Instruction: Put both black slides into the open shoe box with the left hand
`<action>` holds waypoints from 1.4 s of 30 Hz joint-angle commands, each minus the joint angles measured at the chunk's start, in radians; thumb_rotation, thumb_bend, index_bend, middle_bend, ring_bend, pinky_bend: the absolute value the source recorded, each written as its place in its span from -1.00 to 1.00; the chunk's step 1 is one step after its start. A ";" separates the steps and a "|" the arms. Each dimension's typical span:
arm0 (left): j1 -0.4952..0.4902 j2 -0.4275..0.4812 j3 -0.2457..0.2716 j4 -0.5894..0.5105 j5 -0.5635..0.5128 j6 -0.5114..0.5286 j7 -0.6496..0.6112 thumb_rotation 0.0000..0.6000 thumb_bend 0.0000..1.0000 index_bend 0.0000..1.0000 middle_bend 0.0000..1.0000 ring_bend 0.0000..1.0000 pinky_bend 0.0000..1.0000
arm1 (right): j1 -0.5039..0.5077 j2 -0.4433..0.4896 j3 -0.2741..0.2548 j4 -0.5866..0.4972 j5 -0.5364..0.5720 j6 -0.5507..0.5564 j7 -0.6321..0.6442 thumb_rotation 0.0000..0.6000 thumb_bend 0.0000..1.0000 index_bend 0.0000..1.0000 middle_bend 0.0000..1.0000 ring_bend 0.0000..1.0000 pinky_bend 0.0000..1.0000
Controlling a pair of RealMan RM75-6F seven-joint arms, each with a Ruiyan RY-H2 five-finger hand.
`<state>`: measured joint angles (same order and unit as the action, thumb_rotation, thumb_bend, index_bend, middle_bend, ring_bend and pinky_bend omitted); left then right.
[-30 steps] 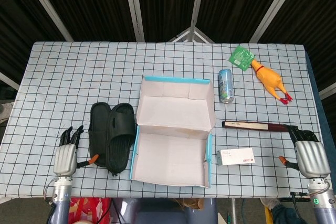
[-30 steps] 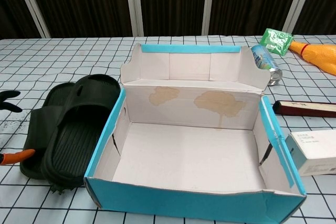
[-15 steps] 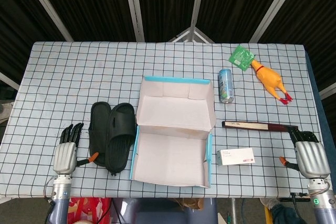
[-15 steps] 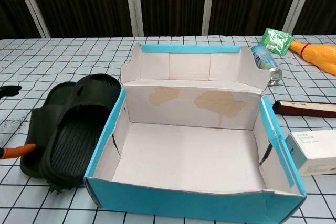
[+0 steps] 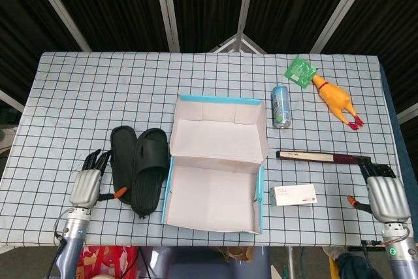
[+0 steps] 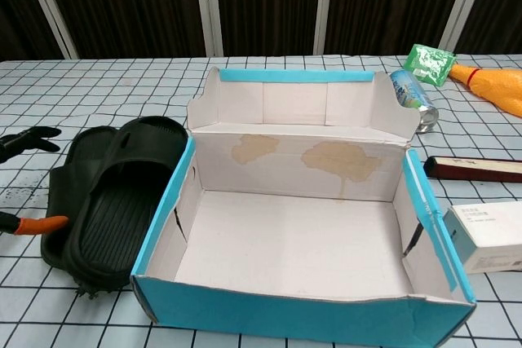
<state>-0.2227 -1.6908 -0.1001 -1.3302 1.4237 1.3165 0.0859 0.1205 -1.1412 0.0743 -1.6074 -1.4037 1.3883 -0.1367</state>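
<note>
**Reaching beside the black slides with my left hand**

Resting near the front left corner of the table [image 5: 78, 89], my left hand [image 5: 86, 186] lies just beside the two black slides [image 5: 137, 168]. My dark fingers [image 5: 98, 159] are spread apart and point toward the far side of the table, close to the outer slide; I hold nothing with them. In the chest view only the fingertips and the orange thumb tip show at the left edge, and I cannot tell if the thumb tip touches the slide.

Both slides lie side by side on the checkered cloth, partly overlapping, directly left of the open shoe box [image 5: 215, 168]. The nearer slide touches the blue wall of the box. The box is white inside with two brown stains on its inner wall, and nothing is in it.

My right hand [image 5: 385, 194] hovers near the front right corner, fingers together and empty, close to the end of a long dark stick [image 5: 320, 157]. A small white carton [image 5: 293, 195] lies just right of the box. Further back lie a can [image 5: 281, 106], a green packet [image 5: 301, 71] and a rubber chicken [image 5: 335, 100].
</note>
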 commanded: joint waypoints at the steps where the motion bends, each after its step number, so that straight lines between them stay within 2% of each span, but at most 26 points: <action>1: -0.004 0.009 0.004 -0.008 -0.004 -0.010 0.000 0.54 -1.00 -1.00 -0.73 -1.00 -0.99 | -0.001 0.000 0.000 -0.001 -0.001 0.001 -0.001 1.00 -0.64 -0.67 -0.58 -0.40 -0.55; 16: -0.015 0.010 0.029 0.002 -0.004 -0.023 0.018 0.54 -1.00 -1.00 -0.65 -1.00 -0.99 | -0.001 0.000 0.001 -0.007 0.004 0.001 -0.007 1.00 -0.64 -0.67 -0.58 -0.40 -0.55; 22: -0.015 0.004 0.031 0.007 -0.004 -0.015 0.020 0.57 -0.88 -0.98 -0.56 -1.00 -0.99 | -0.003 0.001 0.001 -0.010 0.005 0.004 -0.009 1.00 -0.64 -0.67 -0.58 -0.40 -0.55; 33: -0.012 -0.009 0.029 0.017 -0.021 -0.007 0.047 1.00 -0.56 -0.88 -0.46 -1.00 -0.99 | -0.003 0.002 0.002 -0.013 0.011 0.000 -0.011 1.00 -0.64 -0.67 -0.58 -0.40 -0.55; 42: 0.011 0.014 0.017 -0.026 0.002 0.087 0.106 1.00 -0.53 -0.89 -0.46 -1.00 -0.99 | 0.000 0.002 0.000 -0.015 0.014 -0.008 -0.014 1.00 -0.64 -0.67 -0.59 -0.40 -0.55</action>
<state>-0.2196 -1.6878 -0.0818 -1.3419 1.4147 1.3827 0.1765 0.1202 -1.1389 0.0747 -1.6223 -1.3903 1.3809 -0.1505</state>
